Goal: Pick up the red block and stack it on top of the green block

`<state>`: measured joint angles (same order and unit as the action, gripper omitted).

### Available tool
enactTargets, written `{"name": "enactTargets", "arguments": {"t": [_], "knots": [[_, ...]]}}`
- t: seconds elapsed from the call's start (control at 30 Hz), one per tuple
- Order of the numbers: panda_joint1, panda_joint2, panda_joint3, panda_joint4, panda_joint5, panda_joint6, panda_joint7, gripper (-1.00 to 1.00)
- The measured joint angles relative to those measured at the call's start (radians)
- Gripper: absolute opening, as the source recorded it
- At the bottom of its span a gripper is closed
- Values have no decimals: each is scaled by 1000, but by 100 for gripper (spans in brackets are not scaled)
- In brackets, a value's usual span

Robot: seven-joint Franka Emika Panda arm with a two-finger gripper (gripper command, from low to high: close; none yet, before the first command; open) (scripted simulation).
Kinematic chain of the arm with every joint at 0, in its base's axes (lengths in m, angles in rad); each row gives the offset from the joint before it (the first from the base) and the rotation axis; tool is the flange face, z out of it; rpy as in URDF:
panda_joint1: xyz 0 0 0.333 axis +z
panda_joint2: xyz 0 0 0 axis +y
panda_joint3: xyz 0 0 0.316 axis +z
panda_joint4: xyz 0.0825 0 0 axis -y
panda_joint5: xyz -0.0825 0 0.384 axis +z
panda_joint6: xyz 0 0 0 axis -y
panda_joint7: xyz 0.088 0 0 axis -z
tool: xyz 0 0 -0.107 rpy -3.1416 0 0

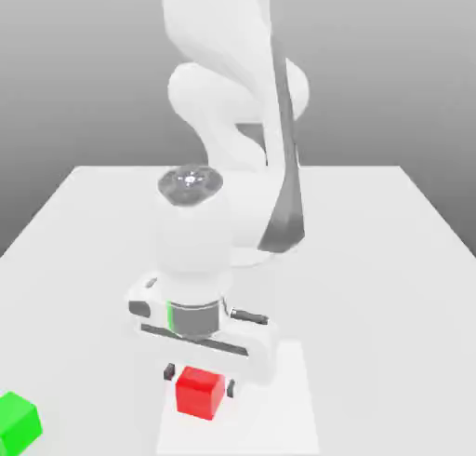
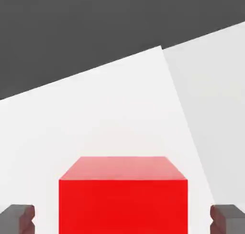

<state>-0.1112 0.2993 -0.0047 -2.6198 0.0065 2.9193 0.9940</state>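
The flat white tabletop (image 1: 390,259) carries all items. A paler white rectangular patch (image 1: 288,398) lies on its near edge.

The white Franka arm (image 1: 223,100) rises from the far middle of the tabletop. It bends forward and down, so the wrist points straight at the surface.

The end effector (image 1: 200,378) is lowered over the near part of the tabletop. Its two dark grey fingers (image 2: 16,218) stand one on each side of the small bright red cube with smooth faces (image 1: 200,394). In the hand view a strip of bare surface shows between each finger and the red cube (image 2: 123,204). The end effector is therefore released, straddling the cube without grasping it.

The red cube rests on the pale patch, near the front edge, directly beneath the hand.

The small bright green cube with smooth faces (image 1: 19,424) sits at the near corner on the exterior view's left, well apart from the red cube. Nothing rests on it.
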Motion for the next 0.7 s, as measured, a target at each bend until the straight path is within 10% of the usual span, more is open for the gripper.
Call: {"name": "enactTargets", "arguments": {"t": [0.37,0.7], "knots": [[-10,-174,-5,-13,-1,-161,3,-100],[-197,-44,-165,323,79,-375,-16,-100]]}}
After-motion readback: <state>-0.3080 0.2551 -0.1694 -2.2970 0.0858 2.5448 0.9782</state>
